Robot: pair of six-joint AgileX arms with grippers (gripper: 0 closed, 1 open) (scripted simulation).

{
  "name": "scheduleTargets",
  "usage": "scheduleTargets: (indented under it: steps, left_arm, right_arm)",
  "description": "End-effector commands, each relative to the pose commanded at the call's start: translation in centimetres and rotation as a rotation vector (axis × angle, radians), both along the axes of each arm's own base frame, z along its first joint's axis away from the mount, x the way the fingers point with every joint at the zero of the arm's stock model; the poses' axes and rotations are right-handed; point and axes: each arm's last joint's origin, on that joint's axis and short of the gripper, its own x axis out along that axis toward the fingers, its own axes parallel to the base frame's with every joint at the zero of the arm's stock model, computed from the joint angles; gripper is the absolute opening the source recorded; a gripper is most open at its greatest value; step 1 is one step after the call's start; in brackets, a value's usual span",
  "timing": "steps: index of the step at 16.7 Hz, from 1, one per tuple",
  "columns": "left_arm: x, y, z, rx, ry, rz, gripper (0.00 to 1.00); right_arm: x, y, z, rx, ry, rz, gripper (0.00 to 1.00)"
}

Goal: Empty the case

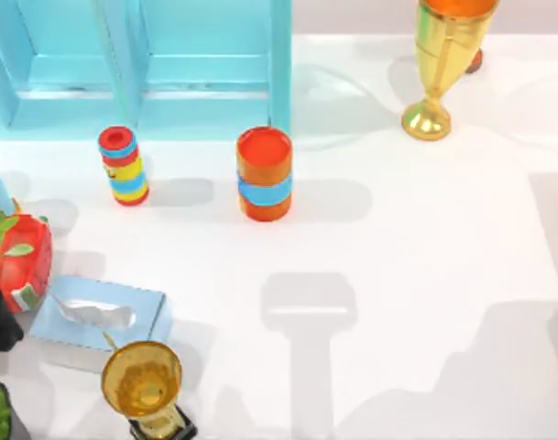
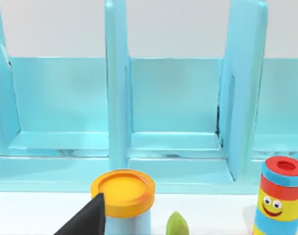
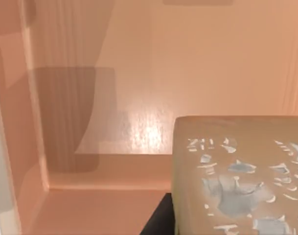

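Hand on my left arm (image 2: 85,220) sits low at the tabletop's (image 1: 425,238) left edge (grip unreadable). Both cans, the striped red-capped one (image 1: 124,166) and the orange blue-banded one (image 1: 264,173), already stand outside the turquoise wooden case (image 1: 150,64), which looks emptied.

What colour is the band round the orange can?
Light blue, on the orange can; clearest in the top view.

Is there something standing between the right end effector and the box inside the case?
Nothing visible does. In the right wrist view the pale patterned box lies close before the camera, inside the peach-coloured case, with no other thing in front of it.
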Motion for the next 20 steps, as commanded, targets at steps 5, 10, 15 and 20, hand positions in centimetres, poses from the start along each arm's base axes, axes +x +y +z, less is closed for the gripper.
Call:
scheduleTargets:
  steps: [5, 10, 15, 20]
  left_arm:
    - [0.0, 0.0, 0.0, 0.000, 0.000, 0.000, 1.00]
    - [0.0, 0.0, 0.0, 0.000, 0.000, 0.000, 1.00]
    - [0.0, 0.0, 0.0, 0.000, 0.000, 0.000, 1.00]
    - [0.0, 0.0, 0.0, 0.000, 0.000, 0.000, 1.00]
  right_arm:
    - [3.8, 3.5, -1.5, -0.005, -0.009, 0.021, 0.00]
    - [6.8, 13.2, -3.3, -0.013, -0.005, 0.064, 0.00]
    - [7.2, 18.2, -4.9, -0.026, 0.006, 0.061, 0.00]
    - [7.5, 22.1, -6.9, -0.026, 0.003, 0.027, 0.00]
